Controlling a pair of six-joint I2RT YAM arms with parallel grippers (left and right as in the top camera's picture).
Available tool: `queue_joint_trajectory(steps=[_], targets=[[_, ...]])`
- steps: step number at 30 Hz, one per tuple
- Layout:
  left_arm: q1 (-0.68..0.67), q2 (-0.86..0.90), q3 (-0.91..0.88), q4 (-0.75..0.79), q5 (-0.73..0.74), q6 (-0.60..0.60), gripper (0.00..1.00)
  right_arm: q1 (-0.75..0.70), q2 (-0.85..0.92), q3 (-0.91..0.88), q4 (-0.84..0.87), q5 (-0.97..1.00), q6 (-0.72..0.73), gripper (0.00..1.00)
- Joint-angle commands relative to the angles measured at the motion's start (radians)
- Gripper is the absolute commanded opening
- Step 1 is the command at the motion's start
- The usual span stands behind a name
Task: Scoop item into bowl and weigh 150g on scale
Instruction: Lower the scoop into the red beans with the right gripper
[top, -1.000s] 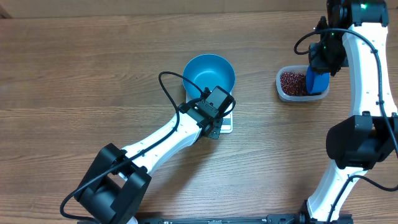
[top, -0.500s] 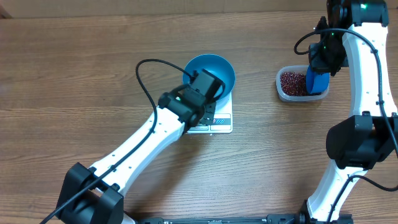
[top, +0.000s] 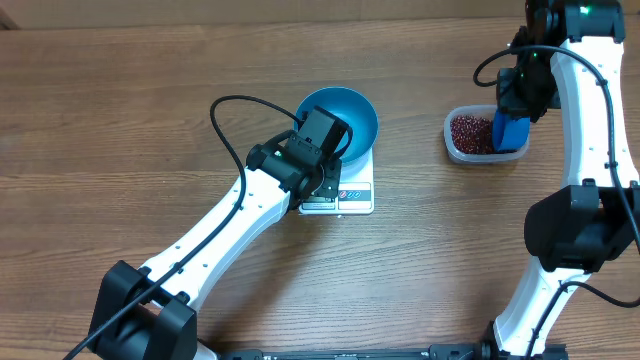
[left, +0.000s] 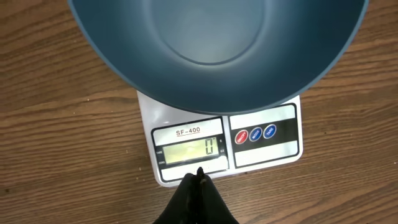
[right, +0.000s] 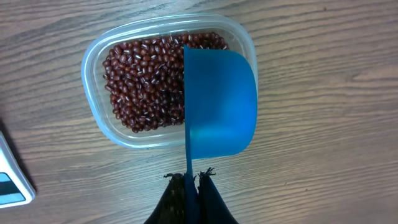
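Note:
The blue bowl (top: 340, 115) (left: 217, 50) stands on the white scale (top: 358, 195) (left: 264, 155), and it holds nothing. The scale's display shows 0. My left gripper (top: 320, 198) (left: 199, 175) is shut and holds nothing. Its tip hangs over the scale's front edge, just below the display. The beans (top: 468, 131) (right: 146, 81) lie in a clear tub (top: 452, 140) (right: 99, 124) at the right. My right gripper (top: 515, 105) (right: 188, 178) is shut on the handle of a blue scoop (top: 510, 133) (right: 221, 102). The scoop hangs over the tub's right part.
The left arm's black cable (top: 225, 110) loops out to the left of the bowl. A corner of the scale (right: 9, 183) shows at the lower left of the right wrist view. Bare wooden tabletop (top: 120, 120) surrounds everything.
My left arm has lifted its gripper higher over the scale's front. The right arm and scoop have not moved.

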Motion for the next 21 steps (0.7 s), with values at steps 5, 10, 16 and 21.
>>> queue_joint_trajectory(steps=[5,10,16,21], targets=[[0.001,-0.006,0.011,0.012,-0.024,0.002,0.04,0.002,-0.01,-0.007,0.001,-0.084,0.047,0.04],[0.001,-0.006,0.011,0.021,-0.024,0.001,0.04,0.002,-0.01,-0.063,0.036,-0.082,0.05,0.04],[0.001,-0.006,0.011,0.021,-0.024,0.002,0.04,0.002,-0.01,-0.129,0.089,-0.056,0.05,0.04],[0.001,-0.006,0.011,0.023,-0.025,0.002,0.04,0.002,-0.01,-0.161,0.119,-0.041,0.05,0.04]])
